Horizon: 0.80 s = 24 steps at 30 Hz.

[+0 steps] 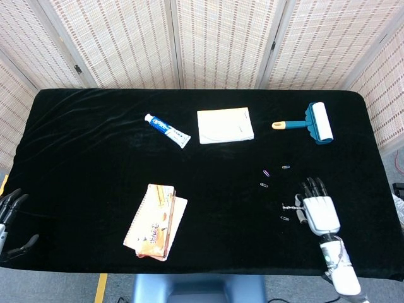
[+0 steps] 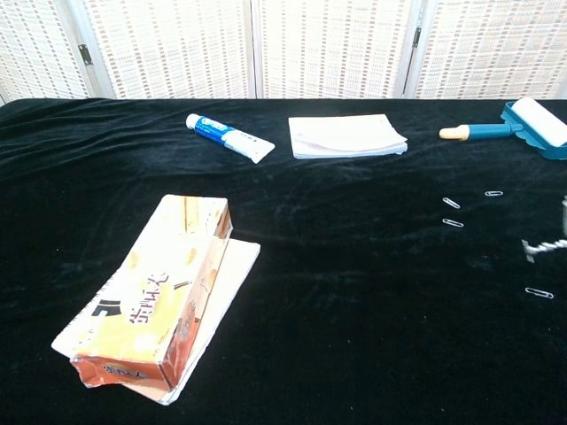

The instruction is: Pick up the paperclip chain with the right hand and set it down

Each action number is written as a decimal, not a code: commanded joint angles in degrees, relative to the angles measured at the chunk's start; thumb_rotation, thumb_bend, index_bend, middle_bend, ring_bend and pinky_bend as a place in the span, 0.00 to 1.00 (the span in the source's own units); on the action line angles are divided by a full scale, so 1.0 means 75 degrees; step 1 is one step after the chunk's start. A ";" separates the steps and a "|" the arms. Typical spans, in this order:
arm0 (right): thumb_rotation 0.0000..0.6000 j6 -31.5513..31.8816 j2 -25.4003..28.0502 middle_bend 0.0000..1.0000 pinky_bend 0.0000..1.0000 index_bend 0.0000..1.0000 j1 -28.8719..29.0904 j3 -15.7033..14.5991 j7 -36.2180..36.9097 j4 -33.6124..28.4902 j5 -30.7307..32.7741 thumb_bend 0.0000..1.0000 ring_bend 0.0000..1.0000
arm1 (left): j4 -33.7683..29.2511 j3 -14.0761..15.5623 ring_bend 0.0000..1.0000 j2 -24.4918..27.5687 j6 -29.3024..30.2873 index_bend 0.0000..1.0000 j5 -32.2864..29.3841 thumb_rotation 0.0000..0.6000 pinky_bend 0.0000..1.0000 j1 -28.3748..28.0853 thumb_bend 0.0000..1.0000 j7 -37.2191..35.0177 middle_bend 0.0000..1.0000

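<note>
The right hand [image 1: 320,211] is near the front right corner of the counter [image 1: 95,164], palm down, its dark fingers [image 1: 314,187] pointing away from the robot. The paperclip chain [image 1: 293,206] sticks out from the thumb side of this hand, to the left of the fingers. In the chest view its end [image 2: 540,246] hangs a little above the cloth at the right edge of the picture, so the hand holds it, pinched at the side; how far the other fingers are closed I cannot tell.

Four loose paperclips lie around the fingers on the black cloth: one [image 1: 285,218] just left of the hand and nearer to the robot, one [image 1: 264,185] further left, and two [image 1: 286,167] beyond the fingertips. Far beyond the fingers lies a teal lint roller [image 1: 314,123] with a yellow handle. To the far left of them are a white notepad [image 1: 225,125] and a toothpaste tube [image 1: 166,130], and an orange box on a spiral notebook [image 1: 154,221].

The left hand [image 1: 9,218] is at the left edge of the head view, off the counter, fingers spread and holding nothing.

The counter is covered with black velvet-like cloth, with light wrinkles. Behind it stand woven folding screens [image 1: 214,38] in pale frames.
</note>
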 commanded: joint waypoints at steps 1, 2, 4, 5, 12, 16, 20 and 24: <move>1.00 0.0175 0.0287 0.20 0.00 0.93 -0.0228 -0.0226 0.0155 -0.0180 -0.0193 0.45 0.05 | -0.0061 -0.0014 0.01 -0.0034 -0.0027 0.00 -0.0026 1.00 0.00 -0.0009 0.32 0.0104 0.00; 1.00 0.0194 0.0347 0.20 0.00 0.93 -0.0269 -0.0272 0.0208 -0.0216 -0.0234 0.45 0.05 | -0.0077 -0.0013 0.01 -0.0040 -0.0030 0.00 -0.0026 1.00 0.00 -0.0009 0.32 0.0131 0.00; 1.00 0.0221 0.0445 0.20 0.00 0.93 -0.0342 -0.0350 0.0275 -0.0259 -0.0310 0.45 0.05 | -0.0104 -0.0017 0.01 -0.0054 -0.0041 0.00 -0.0035 1.00 0.00 -0.0012 0.32 0.0191 0.00; 1.00 0.0229 0.0459 0.20 0.00 0.93 -0.0363 -0.0366 0.0275 -0.0255 -0.0331 0.45 0.05 | -0.0112 -0.0019 0.01 -0.0058 -0.0048 0.00 -0.0043 1.00 0.00 -0.0013 0.32 0.0208 0.00; 1.00 0.0029 0.0289 0.20 0.00 0.93 -0.0300 -0.0271 -0.0098 -0.0053 -0.0240 0.45 0.05 | -0.0098 -0.0029 0.01 -0.0037 -0.0015 0.00 -0.0066 1.00 0.00 0.0011 0.32 0.0159 0.00; 1.00 -0.0228 0.0163 0.20 0.00 0.93 -0.0180 -0.0163 -0.0573 -0.0051 -0.0015 0.45 0.05 | -0.0064 -0.0036 0.01 -0.0005 0.0049 0.00 -0.0062 1.00 0.00 0.0038 0.32 0.0032 0.00; 1.00 -0.0380 0.0070 0.20 0.00 0.93 -0.0103 -0.0092 -0.0871 -0.0087 0.0139 0.45 0.05 | -0.0033 -0.0034 0.01 0.0014 0.0062 0.00 -0.0054 1.00 0.00 0.0043 0.32 -0.0058 0.00; 1.00 -0.0456 0.0000 0.20 0.00 0.93 -0.0069 -0.0068 -0.1028 -0.0097 0.0216 0.45 0.05 | -0.0016 -0.0019 0.01 0.0015 0.0073 0.00 -0.0014 1.00 0.00 0.0045 0.32 -0.0077 0.00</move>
